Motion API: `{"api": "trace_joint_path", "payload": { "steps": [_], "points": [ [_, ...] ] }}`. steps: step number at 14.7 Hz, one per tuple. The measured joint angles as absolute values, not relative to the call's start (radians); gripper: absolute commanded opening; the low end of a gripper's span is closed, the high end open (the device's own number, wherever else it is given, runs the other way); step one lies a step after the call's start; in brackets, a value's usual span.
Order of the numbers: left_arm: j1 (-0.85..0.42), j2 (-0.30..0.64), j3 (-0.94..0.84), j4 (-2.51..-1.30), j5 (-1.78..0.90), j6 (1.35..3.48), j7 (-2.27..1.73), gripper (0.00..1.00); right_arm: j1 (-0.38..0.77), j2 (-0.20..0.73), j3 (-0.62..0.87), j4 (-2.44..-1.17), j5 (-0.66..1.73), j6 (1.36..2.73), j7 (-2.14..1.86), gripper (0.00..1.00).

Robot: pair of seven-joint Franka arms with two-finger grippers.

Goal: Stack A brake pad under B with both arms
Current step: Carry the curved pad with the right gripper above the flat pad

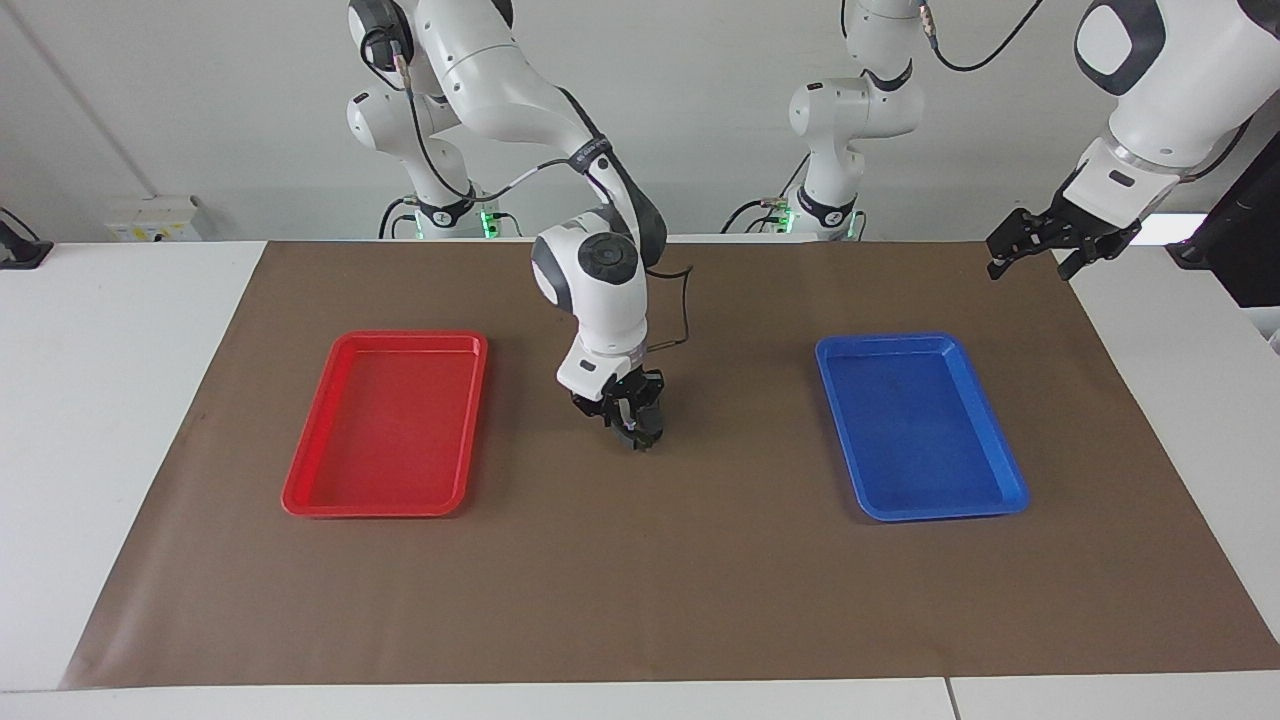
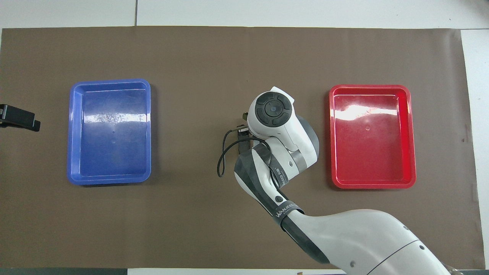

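Bright, even light; glare on red tray (image 2: 366, 110) and blue tray (image 2: 109, 116); soft shadows.

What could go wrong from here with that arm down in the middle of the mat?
Right end effector sits low over the brown mat, its wrist hiding what's beneath. Neither brake piece shows, so a slipped grasp or misaligned stack could go unnoticed.
Left end effector waits raised over the mat's edge near the blue tray; bringing it in might cause a collision at the centre.
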State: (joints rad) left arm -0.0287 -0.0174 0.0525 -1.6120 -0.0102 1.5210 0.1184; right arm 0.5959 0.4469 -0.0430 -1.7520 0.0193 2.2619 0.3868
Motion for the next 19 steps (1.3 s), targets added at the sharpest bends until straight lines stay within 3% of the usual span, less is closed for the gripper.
{"api": "trace_joint_path", "payload": {
  "steps": [16,17,18,19],
  "points": [
    [-0.029,-0.017,0.052,-1.612,-0.010,1.521,0.118,1.00,0.625,0.467,-0.041,-1.758,0.020,2.281,0.396,0.03],
    [-0.029,-0.017,0.053,-1.612,-0.010,1.521,0.118,1.00,0.625,0.467,-0.041,-1.760,0.020,2.281,0.396,0.20],
    [-0.029,-0.017,0.053,-1.612,-0.010,1.521,0.118,1.00,0.625,0.467,-0.041,-1.763,0.020,2.283,0.396,0.50],
    [-0.029,-0.017,0.053,-1.612,-0.010,1.521,0.118,1.00,0.625,0.467,-0.041,-1.768,0.020,2.288,0.397,1.00]
  ]
}}
